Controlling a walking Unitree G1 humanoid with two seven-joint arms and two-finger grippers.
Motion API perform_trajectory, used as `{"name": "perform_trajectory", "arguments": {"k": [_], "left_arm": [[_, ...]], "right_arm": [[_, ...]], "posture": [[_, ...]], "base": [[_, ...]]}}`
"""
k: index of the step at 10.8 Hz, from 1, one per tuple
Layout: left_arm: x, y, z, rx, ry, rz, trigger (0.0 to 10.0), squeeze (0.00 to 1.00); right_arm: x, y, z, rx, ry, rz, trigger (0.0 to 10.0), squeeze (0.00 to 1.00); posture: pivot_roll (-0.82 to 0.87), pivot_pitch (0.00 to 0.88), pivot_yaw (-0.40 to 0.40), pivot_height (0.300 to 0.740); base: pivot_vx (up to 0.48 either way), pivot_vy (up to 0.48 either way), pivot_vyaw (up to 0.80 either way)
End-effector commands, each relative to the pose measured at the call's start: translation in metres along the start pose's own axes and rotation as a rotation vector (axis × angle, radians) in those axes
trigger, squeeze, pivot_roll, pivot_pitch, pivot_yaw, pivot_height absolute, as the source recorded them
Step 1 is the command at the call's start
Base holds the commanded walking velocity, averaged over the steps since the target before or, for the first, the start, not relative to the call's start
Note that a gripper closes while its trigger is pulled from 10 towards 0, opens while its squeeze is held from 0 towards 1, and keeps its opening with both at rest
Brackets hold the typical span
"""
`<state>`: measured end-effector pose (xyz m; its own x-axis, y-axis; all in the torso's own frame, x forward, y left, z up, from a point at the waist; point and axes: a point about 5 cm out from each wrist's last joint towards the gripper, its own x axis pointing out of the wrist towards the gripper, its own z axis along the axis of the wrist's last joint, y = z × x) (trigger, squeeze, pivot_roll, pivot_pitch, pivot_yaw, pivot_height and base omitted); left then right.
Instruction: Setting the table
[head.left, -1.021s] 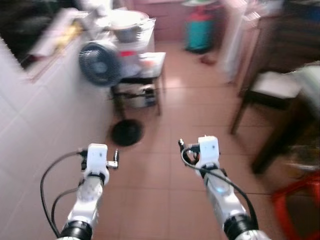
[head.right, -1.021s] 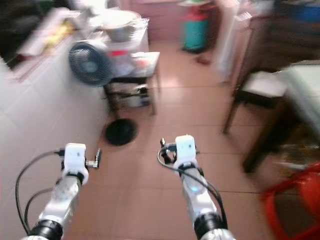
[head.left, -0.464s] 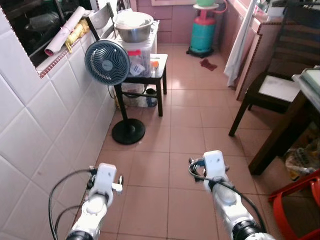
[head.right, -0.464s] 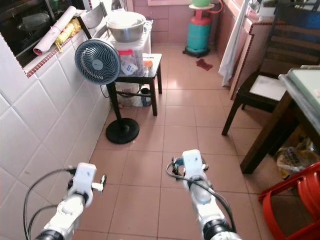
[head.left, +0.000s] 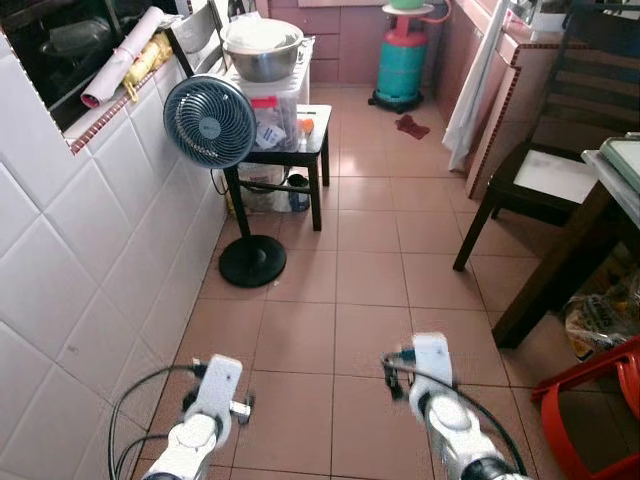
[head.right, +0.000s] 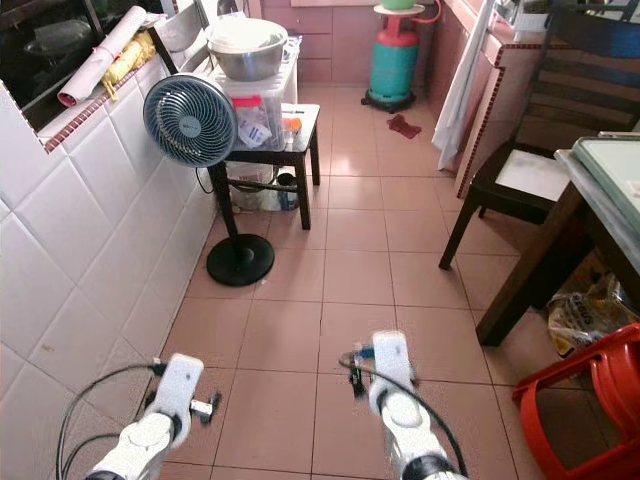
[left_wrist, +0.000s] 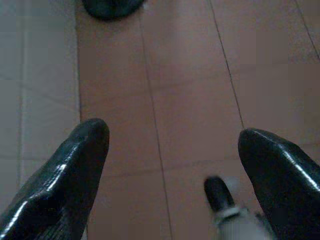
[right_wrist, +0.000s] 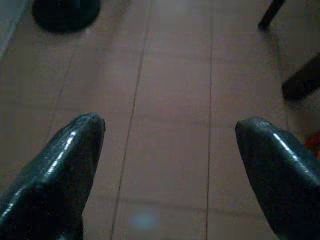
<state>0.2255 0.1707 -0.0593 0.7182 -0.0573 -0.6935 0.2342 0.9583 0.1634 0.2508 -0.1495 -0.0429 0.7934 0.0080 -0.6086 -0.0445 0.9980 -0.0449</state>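
- Tiled floor (head.left: 370, 250): terracotta, runs the length of a narrow passage; white tiled wall (head.left: 90, 260) on the robot's left.
- Dark table (head.right: 600, 200) at the right edge, pale glass-like top; only its corner and one leg visible. Dark chair (head.right: 520, 170) just beyond it, red plastic stool (head.right: 580, 400) nearer the robot. Judged to be the table to be set.
- Standing fan (head.left: 210, 122) by the wall, beside another dark chair.
- Steel bowl (head.left: 262, 50) on a clear plastic box on that chair; well apart from the dining table. Judgement: the only tableware-like item seen. Likely light, rigid, not fragile, but smooth and slippery; take hold by pinching the rolled rim, or with both grippers if it holds anything. Contents cannot be told.
- Left gripper (left_wrist: 170, 175): fingers spread wide, empty, over bare floor.
- Right gripper (right_wrist: 167, 165): fingers spread wide, empty, over bare floor.
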Motion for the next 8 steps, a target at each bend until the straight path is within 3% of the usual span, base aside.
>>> {"name": "perform_trajectory", "arguments": {"k": [1, 3, 6, 8], "left_arm": [[-0.004, 0.001, -0.018, 0.015, 0.083, -0.02, 10.0, 0.0], [-0.009, 0.001, -0.036, -0.016, 0.169, -0.027, 10.0, 0.0], [-0.012, -0.001, -0.046, -0.026, 0.23, -0.014, 10.0, 0.0], [-0.013, -0.007, -0.05, -0.022, 0.251, -0.027, 10.0, 0.0]], "right_arm": [[-0.006, 0.001, -0.025, -0.046, 0.118, 0.016, 10.0, 0.0], [-0.012, -0.005, -0.042, 0.015, 0.181, 0.025, 10.0, 0.0], [-0.018, -0.018, -0.053, -0.028, 0.214, 0.011, 10.0, 0.0], [-0.02, -0.021, -0.058, 0.067, 0.236, -0.014, 10.0, 0.0]], "posture": [[-0.03, 0.003, 0.051, 0.74], [-0.04, 0.014, 0.054, 0.74], [-0.05, 0.05, 0.057, 0.74], [-0.05, 0.067, 0.062, 0.74]], "base": [[0.0, 0.0, 0.0], [0.0, 0.0, 0.0], [0.0, 0.0, 0.0], [0.0, 0.0, 0.0]]}}
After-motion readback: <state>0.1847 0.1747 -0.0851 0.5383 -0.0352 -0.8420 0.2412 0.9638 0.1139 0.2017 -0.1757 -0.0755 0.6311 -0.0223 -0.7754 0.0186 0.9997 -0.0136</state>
